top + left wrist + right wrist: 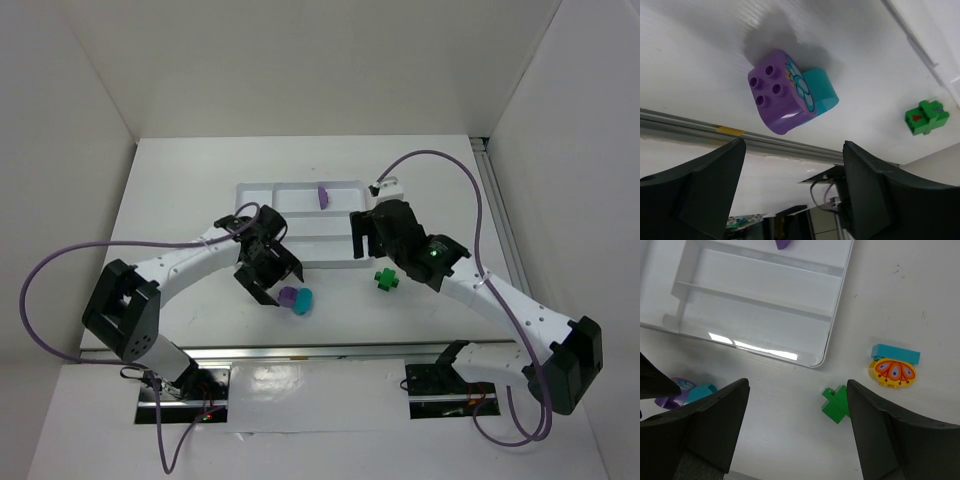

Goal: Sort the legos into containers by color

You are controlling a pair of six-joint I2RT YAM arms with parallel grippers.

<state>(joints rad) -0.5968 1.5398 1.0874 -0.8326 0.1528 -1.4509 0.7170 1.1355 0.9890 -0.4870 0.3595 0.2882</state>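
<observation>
The white tray has side-by-side compartments; one purple lego lies in its far compartment, also seen in the right wrist view as a purple lego. A purple lego joined to a teal piece lies on the table, in front of the tray's near side. My left gripper hangs open just left of it, nothing between its fingers. A green lego lies beside my open right gripper. A yellow-and-red lego touches a cyan brick.
A metal rail runs along the table's near edge, close to the purple and teal pair. White walls close in the table on the left, back and right. Purple cables loop off both arms. The tray's near right corner sits close to the green lego.
</observation>
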